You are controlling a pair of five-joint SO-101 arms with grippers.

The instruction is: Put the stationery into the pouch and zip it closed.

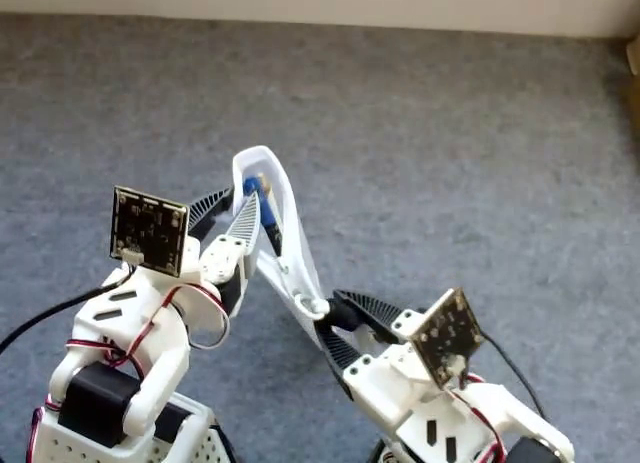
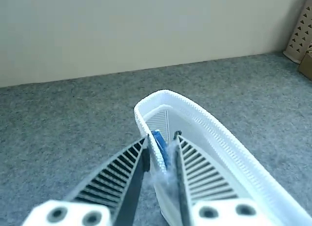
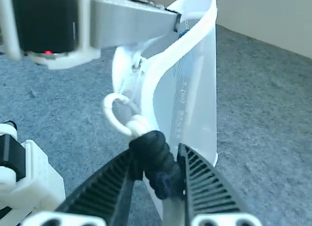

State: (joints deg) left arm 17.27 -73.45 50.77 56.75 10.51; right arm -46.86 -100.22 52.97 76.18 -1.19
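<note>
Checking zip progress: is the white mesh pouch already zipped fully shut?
No, the white mesh pouch gapes open along its top rim, with a blue item visible inside it.

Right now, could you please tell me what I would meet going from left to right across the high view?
Left camera board → left end effector → pouch → right end effector → right camera board.

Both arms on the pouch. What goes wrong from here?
1. Left jaws straddle one wall of the pouch at its open end; closing it may run into them.
2. The blue item sits by the rim and might get caught.
3. Right jaws hold the dark pull cord; it could slip.
</note>
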